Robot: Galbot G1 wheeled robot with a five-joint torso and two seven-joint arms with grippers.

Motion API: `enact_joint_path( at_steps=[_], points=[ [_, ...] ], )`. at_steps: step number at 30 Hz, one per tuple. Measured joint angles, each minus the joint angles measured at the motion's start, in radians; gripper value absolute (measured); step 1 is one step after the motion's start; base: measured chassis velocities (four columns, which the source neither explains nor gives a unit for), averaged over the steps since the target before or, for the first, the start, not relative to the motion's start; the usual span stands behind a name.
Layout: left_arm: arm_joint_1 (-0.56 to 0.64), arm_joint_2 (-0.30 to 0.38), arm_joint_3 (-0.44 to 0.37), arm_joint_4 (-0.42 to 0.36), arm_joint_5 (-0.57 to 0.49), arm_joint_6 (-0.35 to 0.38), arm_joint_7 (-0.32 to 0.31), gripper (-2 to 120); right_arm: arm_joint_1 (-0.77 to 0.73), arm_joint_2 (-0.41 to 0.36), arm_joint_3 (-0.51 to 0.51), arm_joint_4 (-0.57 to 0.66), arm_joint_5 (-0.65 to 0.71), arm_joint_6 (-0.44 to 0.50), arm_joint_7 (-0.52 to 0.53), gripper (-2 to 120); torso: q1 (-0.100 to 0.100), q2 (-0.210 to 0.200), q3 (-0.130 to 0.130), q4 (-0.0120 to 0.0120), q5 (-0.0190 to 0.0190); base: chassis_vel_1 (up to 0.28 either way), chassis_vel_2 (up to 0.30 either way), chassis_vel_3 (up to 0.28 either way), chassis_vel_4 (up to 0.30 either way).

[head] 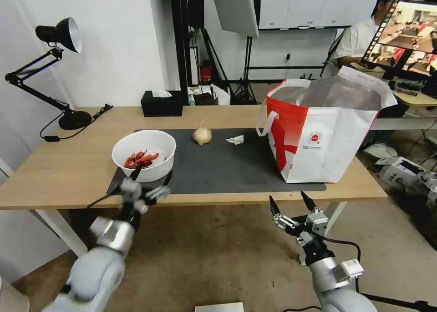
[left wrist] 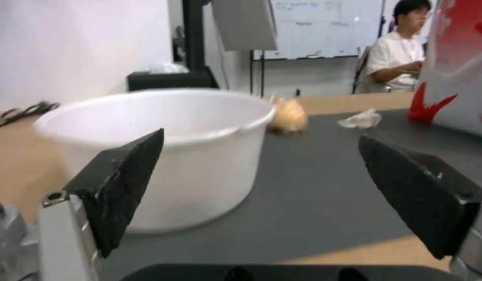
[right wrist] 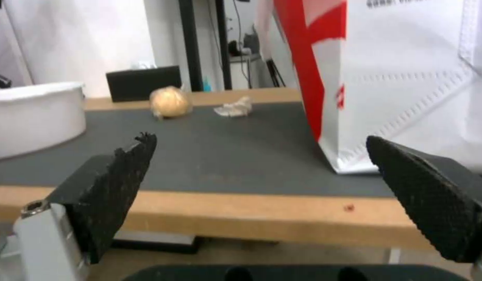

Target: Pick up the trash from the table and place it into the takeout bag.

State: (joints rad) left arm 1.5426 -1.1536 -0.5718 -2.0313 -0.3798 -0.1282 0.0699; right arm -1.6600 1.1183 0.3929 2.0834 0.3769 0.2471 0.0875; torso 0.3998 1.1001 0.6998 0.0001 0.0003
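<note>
A white round bowl point(head: 144, 155) of red crayfish shells sits on the dark grey mat point(head: 218, 166) at the left of the table point(head: 68, 166). My left gripper point(head: 151, 176) stands open at the table's front edge, just before the bowl point(left wrist: 163, 152). A small knotted beige bag point(head: 202, 135) and a crumpled white tissue point(head: 235, 140) lie farther back on the mat. The red-and-white takeout bag point(head: 323, 130) stands open at the right. My right gripper point(head: 291, 203) is held open just before the table's front edge, a little higher than the table top, in front of the bag point(right wrist: 407, 82).
A black tissue box point(head: 161, 103) and a black desk lamp point(head: 59, 75) stand at the table's back left. Tripods and light stands point(head: 246, 66) fill the room behind. A person sits at a desk far right, beside a monitor point(head: 407, 30).
</note>
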Motion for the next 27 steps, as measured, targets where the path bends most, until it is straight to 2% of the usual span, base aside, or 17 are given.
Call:
enact_joint_path(
  at_steps=[5, 13, 27],
  points=[
    [0.051, -0.044, -0.026, 0.026, 0.017, -0.039, 0.031, 100, -0.013, 0.001, 0.002, -0.029, 0.001, 0.011, -0.007, 100, 0.0, 0.0, 0.0, -0.0001, -0.0004, 0.0, 0.0, 0.0, 0.0],
    [0.057, -0.087, -0.016, 0.042, 0.04, -0.044, 0.039, 100, -0.027, 0.012, -0.003, -0.05, 0.001, 0.017, -0.019, 100, 0.0, 0.0, 0.0, -0.0002, -0.0003, 0.0, 0.0, 0.0, 0.0],
    [0.072, -0.099, -0.018, 0.045, 0.045, -0.053, 0.048, 100, -0.031, 0.012, -0.006, -0.046, -0.003, 0.019, -0.021, 100, 0.0, 0.0, 0.0, -0.0001, -0.0003, 0.0, 0.0, 0.0, 0.0]
  ],
)
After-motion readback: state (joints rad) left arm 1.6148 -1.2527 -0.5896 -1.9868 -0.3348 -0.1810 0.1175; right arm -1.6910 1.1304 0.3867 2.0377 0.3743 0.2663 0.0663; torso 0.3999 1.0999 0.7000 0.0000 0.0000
